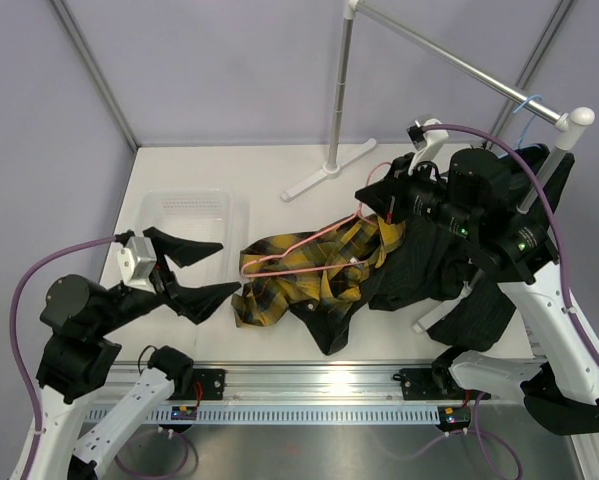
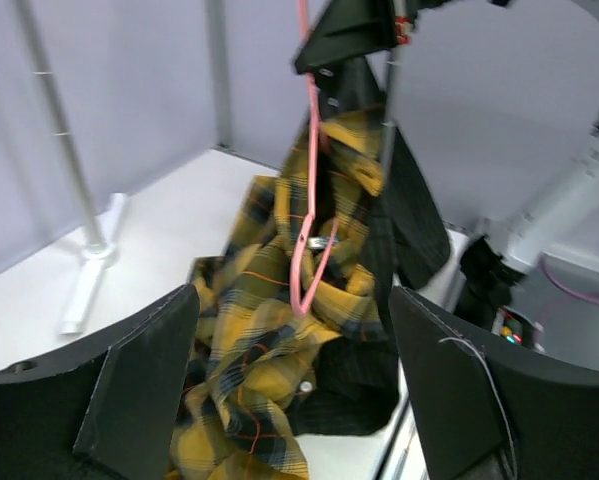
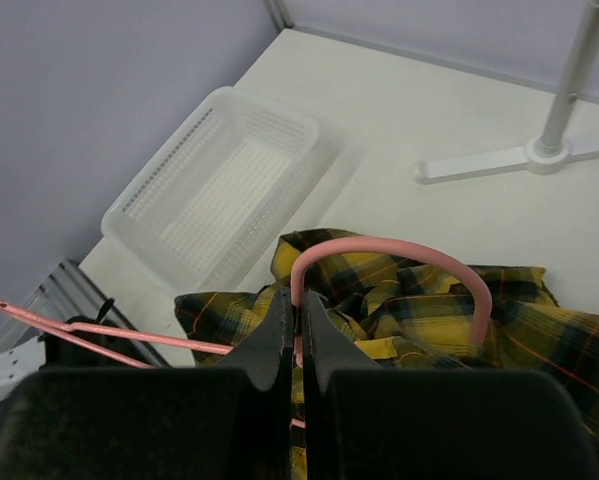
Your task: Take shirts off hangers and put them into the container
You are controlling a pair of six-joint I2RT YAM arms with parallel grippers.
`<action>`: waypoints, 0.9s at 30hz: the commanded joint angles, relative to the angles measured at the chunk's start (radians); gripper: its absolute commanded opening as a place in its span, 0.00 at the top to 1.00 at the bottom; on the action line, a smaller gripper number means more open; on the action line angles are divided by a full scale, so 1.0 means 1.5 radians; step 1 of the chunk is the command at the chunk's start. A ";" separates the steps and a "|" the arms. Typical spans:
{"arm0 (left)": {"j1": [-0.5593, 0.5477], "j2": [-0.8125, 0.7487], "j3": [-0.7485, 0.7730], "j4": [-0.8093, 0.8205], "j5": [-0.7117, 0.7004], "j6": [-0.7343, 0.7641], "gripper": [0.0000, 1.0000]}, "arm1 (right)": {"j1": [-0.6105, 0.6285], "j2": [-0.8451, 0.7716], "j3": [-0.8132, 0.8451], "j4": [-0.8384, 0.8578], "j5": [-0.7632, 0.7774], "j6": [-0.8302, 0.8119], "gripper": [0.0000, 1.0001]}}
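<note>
Top view: left tool (image 1: 227, 268) (lower left) stands wide open, holding nothing, just beside the plaid shirt (image 1: 279, 290) at frame centre hanging from the hanger; container (image 1: 184, 215) at upper left.
Left wrist view: shirt visible between the spread fingers.
Right wrist view: right tool (image 3: 297, 302) is clamped on the pink hanger (image 3: 399, 248).

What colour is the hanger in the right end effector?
Pink; the hanger shows best in right wrist view.

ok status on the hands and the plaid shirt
Left hand open, empty, beside plaid shirt. Right hand shut on pink hanger. Shirt hanging from hanger, container empty. Black shirt bunched alongside.
</note>
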 commanded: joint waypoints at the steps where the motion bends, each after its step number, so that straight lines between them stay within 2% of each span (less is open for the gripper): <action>1: 0.003 0.033 0.007 0.022 0.161 0.002 0.20 | -0.002 -0.007 0.023 -0.016 -0.135 -0.021 1.00; 3: 0.002 0.046 0.005 0.026 0.197 -0.008 0.21 | -0.002 -0.012 0.020 -0.023 -0.139 -0.027 1.00; 15: 0.003 0.093 -0.040 0.135 0.263 -0.098 0.24 | 0.012 0.001 0.023 -0.026 -0.169 -0.040 1.00; 27: 0.002 0.111 -0.055 0.154 0.259 -0.117 0.33 | 0.040 0.045 0.043 -0.004 -0.157 -0.034 1.00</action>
